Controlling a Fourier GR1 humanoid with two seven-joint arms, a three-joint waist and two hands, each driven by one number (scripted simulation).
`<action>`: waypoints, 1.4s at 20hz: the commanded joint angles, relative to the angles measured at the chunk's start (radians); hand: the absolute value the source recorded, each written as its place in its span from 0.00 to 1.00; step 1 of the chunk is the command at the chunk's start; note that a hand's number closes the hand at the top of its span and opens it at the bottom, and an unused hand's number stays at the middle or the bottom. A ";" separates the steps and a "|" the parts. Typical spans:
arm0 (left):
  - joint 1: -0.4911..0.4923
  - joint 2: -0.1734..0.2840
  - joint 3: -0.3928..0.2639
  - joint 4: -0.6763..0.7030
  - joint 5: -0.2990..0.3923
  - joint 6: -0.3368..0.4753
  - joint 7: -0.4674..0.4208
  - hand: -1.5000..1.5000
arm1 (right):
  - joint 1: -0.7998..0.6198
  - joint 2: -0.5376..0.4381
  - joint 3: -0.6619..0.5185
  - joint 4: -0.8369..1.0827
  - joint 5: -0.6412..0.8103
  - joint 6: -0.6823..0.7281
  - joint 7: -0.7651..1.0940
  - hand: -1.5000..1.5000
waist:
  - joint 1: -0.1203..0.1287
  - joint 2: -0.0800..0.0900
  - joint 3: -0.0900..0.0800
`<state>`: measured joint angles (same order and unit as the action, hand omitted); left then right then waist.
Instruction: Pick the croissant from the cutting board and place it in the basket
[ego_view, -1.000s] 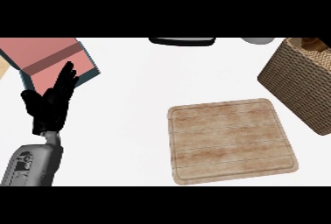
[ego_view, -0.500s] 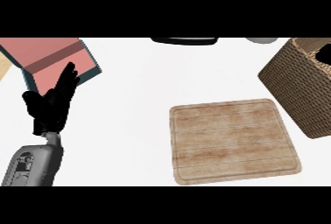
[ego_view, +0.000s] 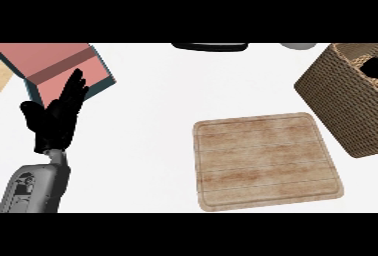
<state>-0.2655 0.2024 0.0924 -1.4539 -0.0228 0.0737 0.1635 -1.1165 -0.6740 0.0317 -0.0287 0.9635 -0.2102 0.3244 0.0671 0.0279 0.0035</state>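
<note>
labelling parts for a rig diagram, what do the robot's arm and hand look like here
Only one arm shows, at the view's left. The left hand is matte black all over, with slim fingers and a separate thumb. Below a narrow wrist, the forearm is a bulky grey shell with rounded edges and darker recessed panels. No cables or markings are visible.

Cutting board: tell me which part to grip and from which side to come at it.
Probably the left edge. The cutting board lies flat and thin on the counter, so only its rim offers a hold. The basket stands close by its right edge, while the left edge is free and faces the open left hand.
</note>
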 joint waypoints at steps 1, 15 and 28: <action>0.000 0.022 0.027 0.007 0.028 -0.028 -0.007 0.50 | 0.046 -0.012 -0.016 0.015 -0.016 0.006 0.021 1.00 | -0.003 0.001 0.000; 0.010 -0.016 -0.009 -0.017 -0.012 0.008 -0.004 0.50 | 0.019 0.012 -0.182 -0.115 -0.179 -0.234 0.026 0.00 | -0.011 -0.002 0.001; 0.093 0.009 0.041 0.005 0.004 -0.006 -0.037 0.50 | 0.124 -0.084 -0.446 -0.252 -0.456 -0.322 -0.075 0.00 | -0.074 -0.031 -0.004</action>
<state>-0.2020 0.2083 0.1199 -1.4681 -0.0193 0.0699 0.1503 -1.0344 -0.7367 -0.3528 -0.2292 0.5813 -0.5376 0.2764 0.0169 0.0065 0.0017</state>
